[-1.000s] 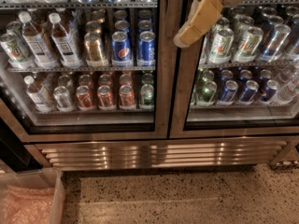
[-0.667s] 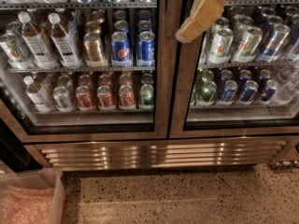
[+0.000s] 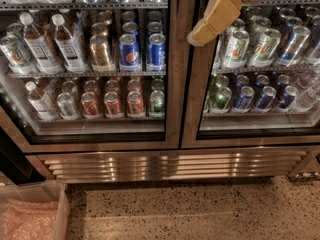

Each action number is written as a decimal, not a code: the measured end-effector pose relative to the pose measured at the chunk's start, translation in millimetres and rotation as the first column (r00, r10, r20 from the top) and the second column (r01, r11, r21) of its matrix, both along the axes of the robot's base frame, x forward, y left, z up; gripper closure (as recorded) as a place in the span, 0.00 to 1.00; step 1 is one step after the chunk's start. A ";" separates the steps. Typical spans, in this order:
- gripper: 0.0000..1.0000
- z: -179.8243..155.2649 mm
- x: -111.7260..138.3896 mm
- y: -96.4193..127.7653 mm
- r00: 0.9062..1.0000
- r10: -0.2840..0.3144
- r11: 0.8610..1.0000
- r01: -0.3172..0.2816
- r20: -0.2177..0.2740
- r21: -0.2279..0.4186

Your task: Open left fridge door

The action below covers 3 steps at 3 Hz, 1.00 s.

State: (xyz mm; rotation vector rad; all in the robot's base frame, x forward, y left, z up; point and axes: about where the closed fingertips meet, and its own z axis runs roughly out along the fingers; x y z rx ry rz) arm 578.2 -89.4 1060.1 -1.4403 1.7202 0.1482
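The left fridge door [image 3: 173, 84] is a tall glass door in a brushed-steel frame, and it stands shut against its twin, the right door [image 3: 192, 94]. Behind its glass are shelves of bottles and cans. My gripper [image 3: 200, 36] comes down from the top right as a tan piece angled down-left. Its tip lies in front of the right door's inner frame, just right of the seam between the two doors, at the height of the upper can shelf.
A steel louvred grille [image 3: 170, 164] runs below both doors above the speckled floor [image 3: 190, 209]. A clear plastic bin [image 3: 35, 211] with pinkish contents sits at the bottom left. A dark gap [image 3: 10, 154] shows left of the fridge.
My gripper has risen a little in front of the centre seam. Both doors have stayed shut.
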 end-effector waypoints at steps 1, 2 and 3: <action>0.00 3.8 -7.0 3.1 1.000 -0.021 1.000 0.021 0.005 0.022; 0.00 3.8 -7.0 3.2 1.000 -0.021 1.000 0.021 0.005 0.022; 0.00 0.3 -6.8 6.6 1.000 -0.011 0.999 0.012 -0.023 0.042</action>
